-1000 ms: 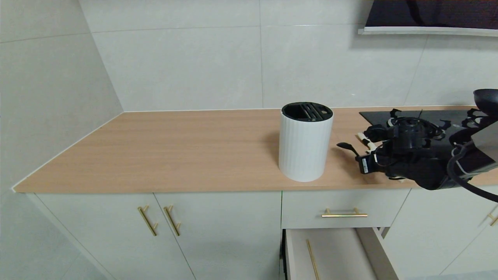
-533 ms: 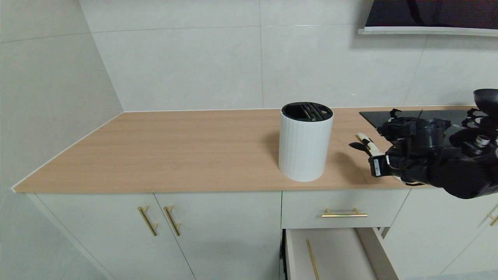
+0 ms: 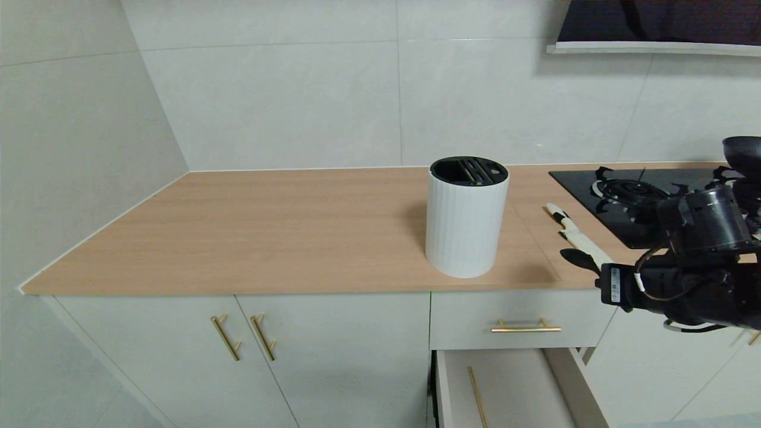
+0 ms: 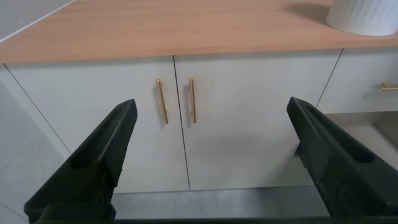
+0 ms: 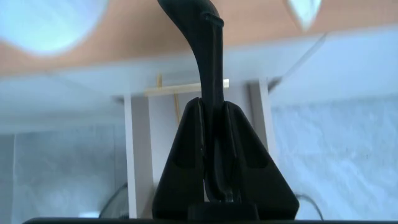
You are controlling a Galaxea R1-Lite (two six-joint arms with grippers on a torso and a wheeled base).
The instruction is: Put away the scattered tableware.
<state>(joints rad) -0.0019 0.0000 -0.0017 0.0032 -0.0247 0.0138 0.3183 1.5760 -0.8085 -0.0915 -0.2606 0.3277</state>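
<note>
My right gripper [image 3: 607, 284] hangs just past the counter's front edge at the right, shut on a slim black utensil [image 3: 579, 259] whose rounded end points left toward the holder. In the right wrist view the black utensil [image 5: 209, 56] sticks out from between the closed fingers [image 5: 186, 146]. A white-handled knife [image 3: 571, 229] lies on the wooden counter [image 3: 267, 226] behind the gripper. The white ribbed utensil holder [image 3: 467, 220] with a black slotted top stands left of the knife. My left gripper [image 4: 211, 162] is open, low in front of the cabinet doors [image 4: 180, 118].
A black gas hob [image 3: 630, 190] is set into the counter at the right. Below the counter a shut drawer with a gold handle [image 3: 526, 327] sits above an open drawer [image 3: 505, 386]. A tiled wall closes the back and left.
My right arm has drawn back from above the counter toward its front edge and a little higher, carrying the black utensil to the right. The knife on the counter is now uncovered.
</note>
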